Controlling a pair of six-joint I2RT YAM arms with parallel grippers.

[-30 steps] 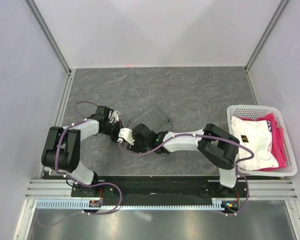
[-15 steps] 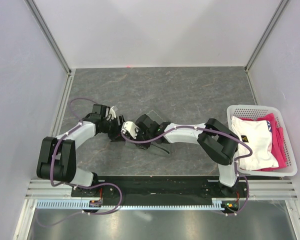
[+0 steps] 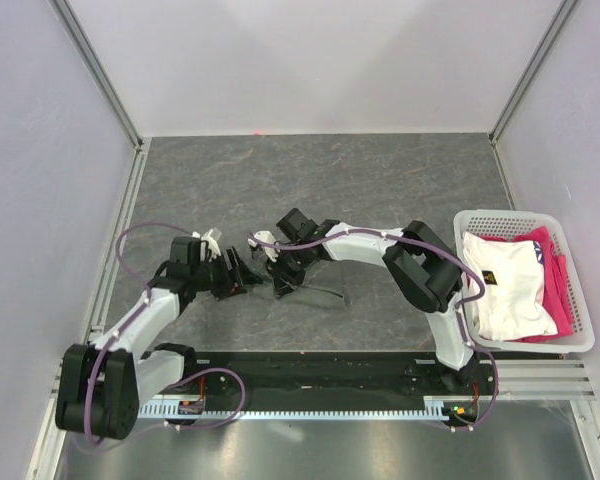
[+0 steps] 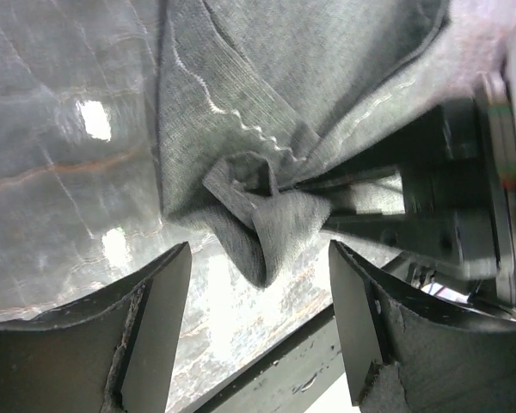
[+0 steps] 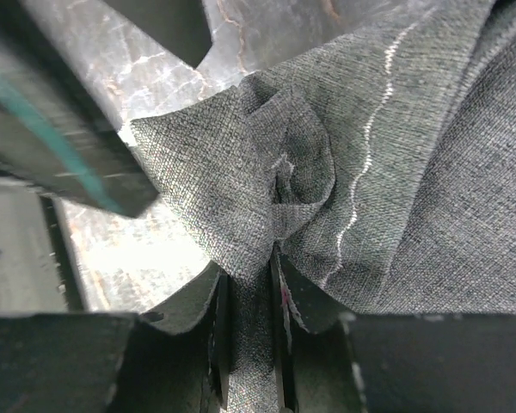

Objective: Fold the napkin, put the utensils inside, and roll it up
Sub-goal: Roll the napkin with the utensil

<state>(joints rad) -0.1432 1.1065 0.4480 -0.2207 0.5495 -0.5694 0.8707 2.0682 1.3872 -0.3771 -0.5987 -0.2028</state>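
The napkin point(image 3: 315, 283) is a dark grey cloth spread mostly flat on the table, with one corner bunched up. Its twisted end point(image 5: 284, 172), with a pale stitched hem, points toward my left arm. My right gripper point(image 5: 251, 271) is shut on that end, cloth pinched between its fingers; in the top view the right gripper point(image 3: 278, 274) sits at the napkin's left tip. My left gripper point(image 4: 259, 258) stands open just short of the twisted end point(image 4: 258, 215), touching nothing, and from above the left gripper point(image 3: 242, 270) is left of the right one. The utensils are hidden.
A white basket point(image 3: 520, 214) holding white and pink fabrics stands at the right edge of the table. Pale walls close off the left, back and right. A black rail with both arm bases point(image 3: 310, 375) runs along the near edge.
My left gripper opened, let go of the napkin's end and drew back to the left. My right gripper closed on that same end.
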